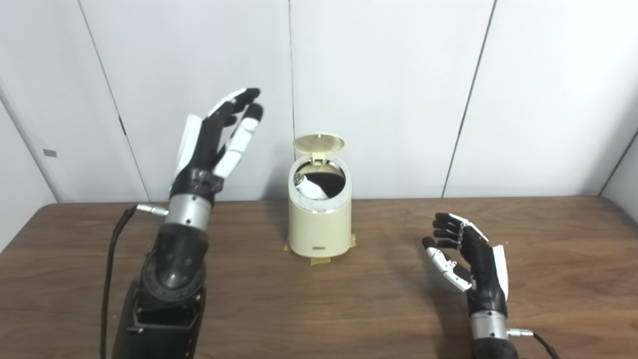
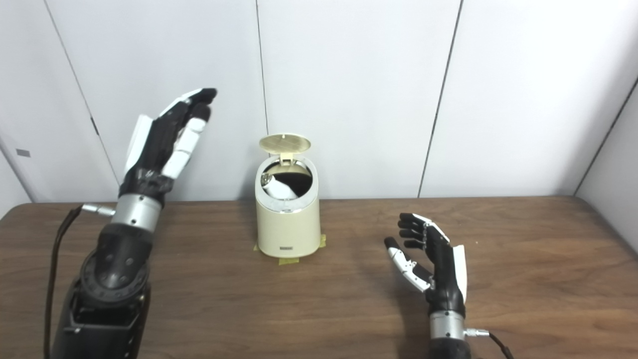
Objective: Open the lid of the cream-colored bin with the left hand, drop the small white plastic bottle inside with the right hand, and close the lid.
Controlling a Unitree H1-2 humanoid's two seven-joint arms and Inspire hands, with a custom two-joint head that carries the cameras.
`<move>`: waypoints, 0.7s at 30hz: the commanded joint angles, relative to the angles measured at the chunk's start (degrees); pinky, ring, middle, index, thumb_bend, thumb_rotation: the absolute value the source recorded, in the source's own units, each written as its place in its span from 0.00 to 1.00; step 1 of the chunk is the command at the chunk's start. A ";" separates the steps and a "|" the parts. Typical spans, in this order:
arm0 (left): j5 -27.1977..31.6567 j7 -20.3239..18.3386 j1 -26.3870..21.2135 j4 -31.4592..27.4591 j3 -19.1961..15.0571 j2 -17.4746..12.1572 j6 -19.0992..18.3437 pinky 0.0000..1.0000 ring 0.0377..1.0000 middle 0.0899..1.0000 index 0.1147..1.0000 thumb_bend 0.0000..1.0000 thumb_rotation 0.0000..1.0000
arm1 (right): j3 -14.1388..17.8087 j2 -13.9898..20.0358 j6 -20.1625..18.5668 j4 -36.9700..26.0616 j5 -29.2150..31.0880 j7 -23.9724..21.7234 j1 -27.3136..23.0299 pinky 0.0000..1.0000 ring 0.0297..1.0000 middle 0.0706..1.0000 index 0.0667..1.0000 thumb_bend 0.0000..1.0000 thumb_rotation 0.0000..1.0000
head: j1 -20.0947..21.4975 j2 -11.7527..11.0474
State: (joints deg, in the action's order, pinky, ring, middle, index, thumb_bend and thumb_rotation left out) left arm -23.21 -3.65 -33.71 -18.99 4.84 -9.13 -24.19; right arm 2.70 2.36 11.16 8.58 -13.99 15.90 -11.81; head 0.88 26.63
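Note:
The cream-colored bin (image 1: 319, 227) stands on the table near the back wall, with its round lid (image 1: 319, 143) tipped up and open. The small white plastic bottle (image 1: 312, 189) lies inside the dark opening, leaning to the left. My left hand (image 1: 219, 142) is raised high to the left of the bin, fingers stretched out and apart, holding nothing and clear of the lid. My right hand (image 1: 463, 254) hovers low over the table to the right of the bin, open and empty, palm facing left.
Strips of yellow tape (image 1: 319, 260) mark the bin's base on the brown wooden table (image 1: 349, 304). White wall panels (image 1: 398, 89) close off the back. A black cable (image 1: 112, 259) hangs beside my left forearm.

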 commanded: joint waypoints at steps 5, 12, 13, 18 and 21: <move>-4.24 -2.07 -8.39 3.67 2.86 -0.99 -1.94 0.89 0.89 0.86 0.84 0.79 1.00 | -0.43 -0.93 4.94 0.79 1.19 0.15 -1.42 0.57 0.63 0.63 0.64 0.26 0.23 | 0.10 -0.13; -6.81 -4.25 -13.43 10.29 5.00 -1.93 -2.44 0.92 0.90 0.86 0.83 0.78 1.00 | -0.51 -1.21 5.49 0.84 1.19 0.24 -1.35 0.56 0.62 0.63 0.64 0.24 0.14 | 0.11 -0.17; -7.24 -5.03 -14.09 11.14 4.93 -1.94 -2.60 0.96 0.92 0.87 0.83 0.78 1.00 | -0.51 -1.12 5.68 0.99 1.30 0.13 -1.38 0.56 0.62 0.63 0.64 0.24 0.13 | 0.11 -0.17; -11.83 -9.14 -16.20 14.20 4.96 -1.89 -2.72 1.00 0.98 0.88 0.81 0.78 1.00 | -0.75 -1.12 5.46 0.90 0.26 0.41 -1.33 0.56 0.62 0.63 0.64 0.24 0.15 | -0.06 -0.35; -14.10 -9.60 -17.65 16.22 7.12 -2.77 -2.56 1.00 0.96 0.86 0.79 0.74 1.00 | -0.79 -1.21 5.25 0.66 0.10 0.49 -1.26 0.56 0.62 0.63 0.64 0.24 0.16 | 0.05 -0.32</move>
State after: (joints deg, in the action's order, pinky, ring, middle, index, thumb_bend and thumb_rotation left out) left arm -35.79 -13.52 -47.57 -2.80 11.58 -10.90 -26.97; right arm 2.27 1.86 14.25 9.26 -13.30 15.85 -12.35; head 0.88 26.28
